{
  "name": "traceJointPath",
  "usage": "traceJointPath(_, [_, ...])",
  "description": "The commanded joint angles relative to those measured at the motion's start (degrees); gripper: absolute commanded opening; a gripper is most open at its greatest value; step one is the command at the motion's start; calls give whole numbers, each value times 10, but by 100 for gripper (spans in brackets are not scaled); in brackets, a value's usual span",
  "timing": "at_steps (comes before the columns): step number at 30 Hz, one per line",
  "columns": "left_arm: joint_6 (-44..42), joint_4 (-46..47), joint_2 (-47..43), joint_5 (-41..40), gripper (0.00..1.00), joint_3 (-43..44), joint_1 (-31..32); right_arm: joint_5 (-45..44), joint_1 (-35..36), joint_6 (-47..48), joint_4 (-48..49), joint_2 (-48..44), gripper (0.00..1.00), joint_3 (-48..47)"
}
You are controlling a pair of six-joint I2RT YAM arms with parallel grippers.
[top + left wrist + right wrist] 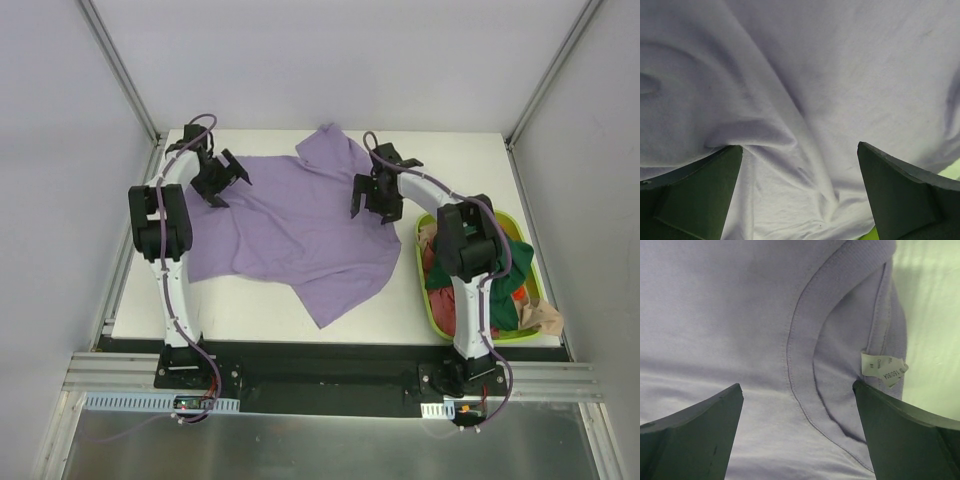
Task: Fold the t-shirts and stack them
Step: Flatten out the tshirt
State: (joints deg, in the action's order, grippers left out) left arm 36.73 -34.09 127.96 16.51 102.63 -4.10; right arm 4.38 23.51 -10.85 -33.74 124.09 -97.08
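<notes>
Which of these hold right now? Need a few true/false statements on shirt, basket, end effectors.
1. The lavender t-shirt is neatly folded. False: it lies spread out and rumpled on the table.
2. The left end effector is open over the shirt. True.
3. The right end effector is shut on the collar. False: it is open, with the collar tag near one finger.
4. The lime-green basket by the right arm holds other clothes. True.
</notes>
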Motion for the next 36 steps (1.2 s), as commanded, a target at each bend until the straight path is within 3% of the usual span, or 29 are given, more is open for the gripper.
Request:
traceJointPath(1, [-12,2,45,58,99,63,6,-32,-7,33,-37,4,96,-30])
traceJointPath(6, [-45,-2,-62,28,99,0,11,-20,10,132,-32,-60,96,-58])
traceJointPath(9, [-50,-19,-187,-57,99,-102,9,-30,48,196,1,-136,96,-2])
traceJointPath(13, [22,-21,-386,-181,99,-294,-18,-25,136,225,41,-243,96,128])
traceJointPath(19, [80,-20,-549,-202,99,-525,-115,31,327,225,115,-306,98,282])
traceJointPath(22, [98,-17,-564,-197,97,-581,-125,24,390,226,120,-284,99,284])
traceJointPath(24, [99,-6,-567,-225,93,-603,-129,28,411,222,106,-260,94,270])
traceJointPath(28, [88,28,-558,-207,80,-632,-137,26,422,214,87,-230,85,268])
traceJointPath(36, [70,54,-490,-194,62,-611,-141,13,431,237,79,-210,77,293])
